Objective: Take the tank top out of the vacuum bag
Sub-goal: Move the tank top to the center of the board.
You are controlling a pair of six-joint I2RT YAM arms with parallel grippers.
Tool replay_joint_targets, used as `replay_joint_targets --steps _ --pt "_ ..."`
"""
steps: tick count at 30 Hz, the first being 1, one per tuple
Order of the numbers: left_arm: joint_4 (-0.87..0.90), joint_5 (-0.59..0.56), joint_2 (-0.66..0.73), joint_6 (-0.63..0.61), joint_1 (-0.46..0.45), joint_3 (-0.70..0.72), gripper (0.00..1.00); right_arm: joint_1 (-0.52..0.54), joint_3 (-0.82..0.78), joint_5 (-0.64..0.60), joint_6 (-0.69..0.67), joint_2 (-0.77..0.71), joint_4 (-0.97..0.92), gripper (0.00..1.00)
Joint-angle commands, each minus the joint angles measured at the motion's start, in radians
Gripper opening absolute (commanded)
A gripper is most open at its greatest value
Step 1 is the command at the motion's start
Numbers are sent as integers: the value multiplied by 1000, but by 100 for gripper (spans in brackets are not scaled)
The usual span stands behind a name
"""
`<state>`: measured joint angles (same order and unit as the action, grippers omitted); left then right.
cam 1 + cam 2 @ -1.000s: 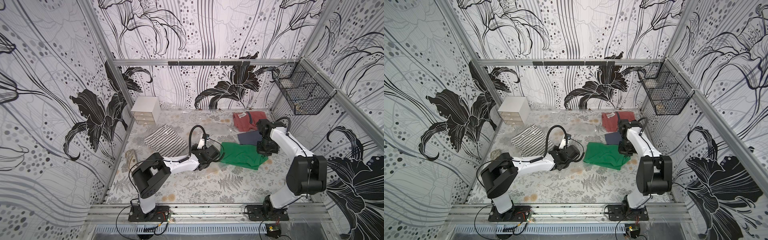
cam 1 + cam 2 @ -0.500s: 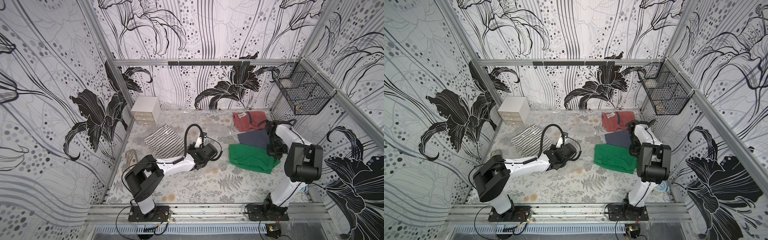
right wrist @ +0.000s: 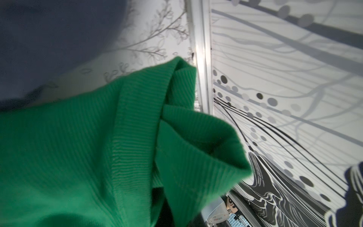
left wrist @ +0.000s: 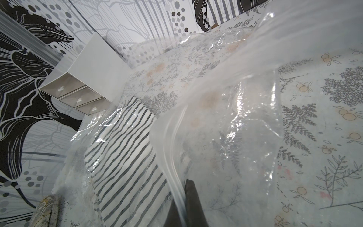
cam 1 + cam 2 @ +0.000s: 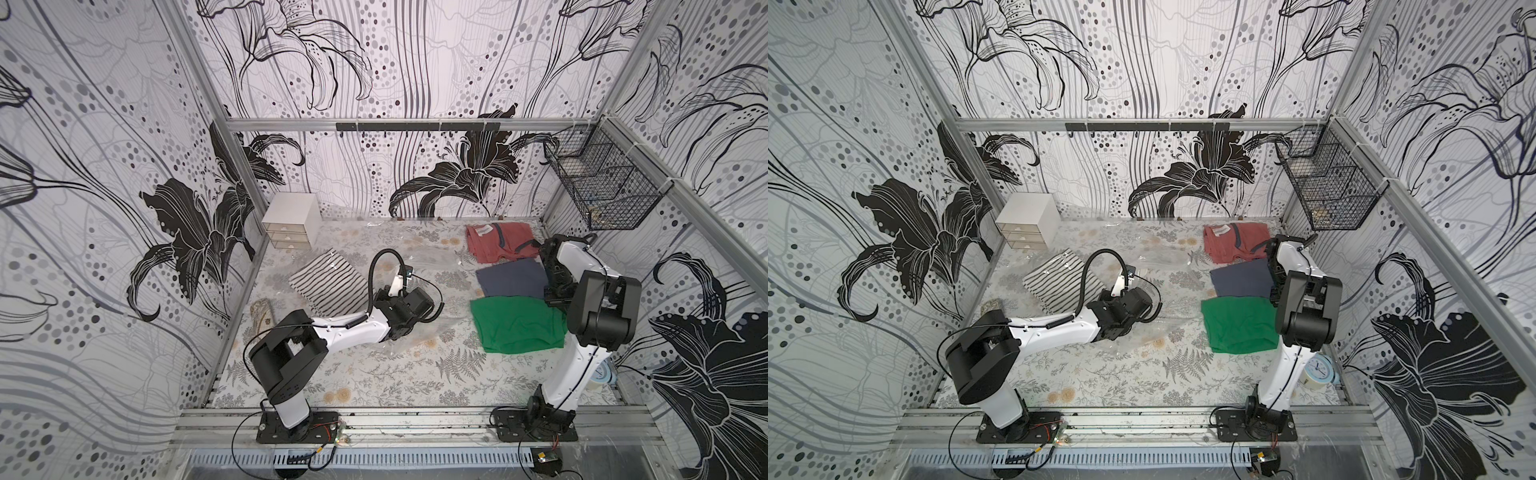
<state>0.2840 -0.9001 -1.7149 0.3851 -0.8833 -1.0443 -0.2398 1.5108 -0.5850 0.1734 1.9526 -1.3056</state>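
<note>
The green tank top (image 5: 515,324) lies flat on the table's right side, outside the vacuum bag (image 5: 419,334). My right gripper (image 5: 556,298) stands at the top's far right corner, shut on a fold of the green cloth (image 3: 137,147), which hides its fingers in the right wrist view. The clear, crinkly bag (image 4: 245,118) spreads over the middle of the table. Its zip edge is pinched in my shut left gripper (image 4: 184,183), whose wrist (image 5: 401,309) sits just left of the bag.
A striped cloth (image 5: 328,282) lies under clear plastic behind the left arm. Navy (image 5: 511,280) and red (image 5: 498,245) garments lie behind the tank top. A white drawer box (image 5: 291,220) stands back left, a wire basket (image 5: 602,187) hangs on the right wall, and a small clock (image 5: 1316,372) sits front right.
The right gripper has drawn the green tank top rightward, away from the bag, and the right arm has folded toward the right wall. The left gripper has shifted slightly left with the bag edge.
</note>
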Motion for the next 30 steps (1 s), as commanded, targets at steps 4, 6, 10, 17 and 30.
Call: replay_joint_targets --steps 4,6,10,17,30 --pt "-2 -39 6 -3 12 -11 0 -39 26 -129 7 -19 -57 17" --pt "-2 -39 3 -5 12 -15 0 -41 39 -106 11 -21 -59 32" --pt "-1 -38 -5 -6 12 -19 0 -39 70 -97 61 -24 -105 43" --pt "10 -37 -32 -9 13 -47 0 106 106 112 56 -207 -14 44" --pt "39 -68 -33 6 8 -80 0 218 -13 670 99 -126 386 40"
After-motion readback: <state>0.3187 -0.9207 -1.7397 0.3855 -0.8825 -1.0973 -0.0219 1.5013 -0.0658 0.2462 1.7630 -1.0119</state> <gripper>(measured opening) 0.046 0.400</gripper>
